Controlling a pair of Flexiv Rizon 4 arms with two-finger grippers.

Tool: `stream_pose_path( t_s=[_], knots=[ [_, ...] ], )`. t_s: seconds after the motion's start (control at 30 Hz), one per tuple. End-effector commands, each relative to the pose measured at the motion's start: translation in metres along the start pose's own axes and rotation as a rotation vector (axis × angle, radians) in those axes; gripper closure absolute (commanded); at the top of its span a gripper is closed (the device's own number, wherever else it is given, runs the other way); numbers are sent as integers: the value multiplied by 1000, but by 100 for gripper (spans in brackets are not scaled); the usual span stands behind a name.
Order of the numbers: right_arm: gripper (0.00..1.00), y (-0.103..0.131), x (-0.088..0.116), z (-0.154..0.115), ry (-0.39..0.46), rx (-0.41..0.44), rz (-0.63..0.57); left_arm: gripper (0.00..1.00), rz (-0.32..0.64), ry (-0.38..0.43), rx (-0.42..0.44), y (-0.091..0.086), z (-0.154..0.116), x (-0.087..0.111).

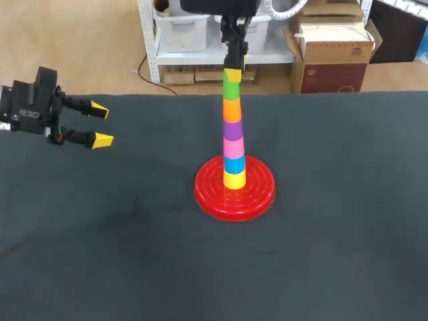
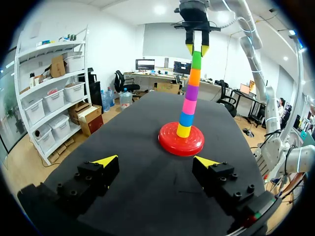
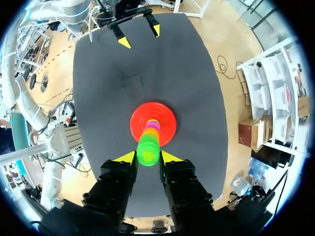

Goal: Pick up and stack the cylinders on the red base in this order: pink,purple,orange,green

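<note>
**Six-cylinder column on the red base, top piece clasped from above**

At the left side of the dark table (image 1: 348,254), the left gripper (image 1: 101,125) was held above the cloth, well apart from every other object. Its two yellow-tipped fingers were spread wide and nothing was found between them. In the left wrist view only bare cloth was seen under the gap, with the column well ahead.

Near the middle of the table the red base (image 1: 207,195) was set flat, and an upright column was carried on its centre. From the bottom up were counted:
- a yellow cylinder (image 1: 234,180)
- a blue cylinder (image 1: 234,164)
- the pink cylinder (image 1: 233,146)
- the purple cylinder (image 1: 233,128)
- the orange cylinder (image 1: 232,109)
- the green cylinder (image 1: 231,89)

Each was seated directly on the one beneath, and no gap could be made out.

The right gripper (image 1: 232,75) was placed straight above the column, pointed downward. In the right wrist view its fingers were seen drawn in on the green cylinder from two opposite sides — both yellow tips appeared to lie against its wall. The piece was thus clasped between them while it rested on the orange cylinder. The same arrangement was shown from the left wrist view, where the two tips were seen flanking the upper part of the green cylinder at the top of the column.
</note>
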State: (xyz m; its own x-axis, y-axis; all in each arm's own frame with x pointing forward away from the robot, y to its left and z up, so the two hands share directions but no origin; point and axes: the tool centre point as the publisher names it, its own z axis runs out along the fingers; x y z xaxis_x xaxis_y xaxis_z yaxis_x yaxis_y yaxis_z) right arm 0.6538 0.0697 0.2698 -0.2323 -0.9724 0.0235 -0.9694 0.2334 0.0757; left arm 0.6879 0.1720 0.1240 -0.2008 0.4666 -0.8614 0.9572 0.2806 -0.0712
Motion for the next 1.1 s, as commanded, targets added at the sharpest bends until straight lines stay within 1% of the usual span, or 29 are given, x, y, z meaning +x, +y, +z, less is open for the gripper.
stream_pose_path(
  t_s=[0.03, 0.3, 0.6, 0.67, 0.7, 0.73, 0.9, 1.03, 1.07, 1.1],
  knots=[
    [100, -8, -10, -2, 40, -29, -6, 0, 3, -5, -4, -1, 0, 2],
    [100, 0, -3, 14, 39, -46, 21, 0, 3, -5, -4, -1, 0, 2],
    [100, 6, 0, 30, 0, -42, 48, 0, 3, -5, -4, -1, 0, 2],
    [100, 8, 1, 31, -23, -42, 52, 0, 3, -5, -4, -1, 0, 2],
    [84, 10, 3, 29, -40, -39, 56, 0, 3, -5, -4, -1, 0, 2],
    [0, 12, 5, 27, -60, -33, 56, 0, 3, -5, -4, -1, 0, 2],
    [0, 18, 20, 11, -201, 19, 88, 0, 3, -5, -4, -1, 0, 2],
    [0, 10, 40, 5, -346, 54, 145, 0, 3, -5, -4, -1, 0, 2],
    [0, 8, 43, 5, -355, 65, 155, 0, 3, -5, -4, -1, 0, 2],
    [0, 4, 49, 5, -387, 74, 184, 0, 3, -5, -4, -1, 0, 2]
  ],
)
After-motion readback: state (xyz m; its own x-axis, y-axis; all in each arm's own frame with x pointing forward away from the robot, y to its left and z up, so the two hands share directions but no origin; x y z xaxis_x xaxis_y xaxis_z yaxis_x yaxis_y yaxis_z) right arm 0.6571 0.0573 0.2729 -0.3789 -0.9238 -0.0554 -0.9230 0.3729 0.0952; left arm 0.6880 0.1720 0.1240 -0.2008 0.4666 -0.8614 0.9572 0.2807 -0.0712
